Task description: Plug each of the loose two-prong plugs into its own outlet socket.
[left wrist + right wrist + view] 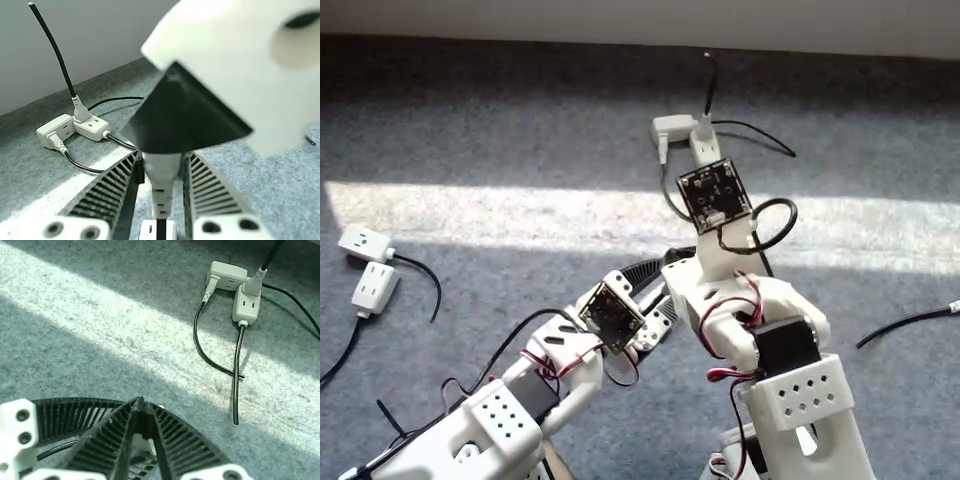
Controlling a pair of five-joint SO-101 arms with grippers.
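A white two-prong plug (160, 192) with a ribbed neck stands between my left gripper's (163, 162) black ribbed fingers, which are shut on it. Its far end runs into my right gripper's (141, 403) dark fingers, closed to a wedge with a white piece (145, 445) low between them. In the high view both grippers meet mid-carpet, the left gripper (653, 303) just under the right gripper (668, 264). Two white outlet blocks (227, 274) (247, 304) lie ahead near the wall, each with a plug in it.
Two more white outlet blocks (364, 242) (375, 286) lie at the far left on the grey carpet (520, 130), with a black cable trailing from them. Another black cable end (910, 320) lies at the right. A wall (640, 15) runs along the back.
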